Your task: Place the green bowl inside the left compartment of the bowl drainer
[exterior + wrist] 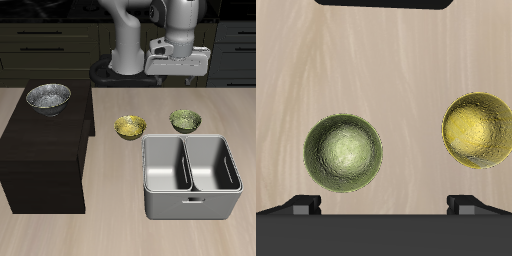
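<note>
The green bowl (185, 121) (343, 152) sits upright on the table just behind the bowl drainer (193, 208). The drainer is a grey metal tub with two wells and a handle slot in its front wall. Its left compartment (167, 165) holds nothing, and neither does the other well. My gripper (178, 68) (384, 205) hangs high above the table, farther back than the green bowl. It is open, its fingertips (303, 203) wide apart with nothing between them. In the wrist view the green bowl lies below the gripper, nearer one finger.
A yellower bowl (130, 127) (477, 130) of like size stands beside the green one. A silver metal bowl (48, 98) rests on a dark cabinet (40, 150) at the table's side. Dark kitchen drawers line the back.
</note>
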Motion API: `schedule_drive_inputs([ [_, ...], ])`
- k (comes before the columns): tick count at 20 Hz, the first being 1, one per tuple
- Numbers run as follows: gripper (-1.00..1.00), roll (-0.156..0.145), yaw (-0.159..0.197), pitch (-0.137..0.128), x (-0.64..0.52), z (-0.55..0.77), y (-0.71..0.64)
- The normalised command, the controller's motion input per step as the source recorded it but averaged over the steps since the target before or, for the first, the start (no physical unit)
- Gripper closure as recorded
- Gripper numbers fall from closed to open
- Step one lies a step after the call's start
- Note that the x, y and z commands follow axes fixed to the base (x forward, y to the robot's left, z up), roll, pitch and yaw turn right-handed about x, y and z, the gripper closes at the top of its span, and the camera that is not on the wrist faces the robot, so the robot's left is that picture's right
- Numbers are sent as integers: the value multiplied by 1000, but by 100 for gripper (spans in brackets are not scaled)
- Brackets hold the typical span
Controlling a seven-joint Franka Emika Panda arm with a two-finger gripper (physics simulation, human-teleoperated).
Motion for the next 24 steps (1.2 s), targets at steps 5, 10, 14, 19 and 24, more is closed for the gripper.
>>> schedule_drive_inputs([
  [5, -100, 15, 5, -7, 0, -299, 26],
  [10, -100, -1, -1, -18, -43, -281, 40],
  [14, -100, -6, -8, -21, 44, -171, 3],
  [19, -100, -9, 22, -23, -15, -341, 53],
  [24, -100, 11, 0, 23, 10, -306, 27],
])
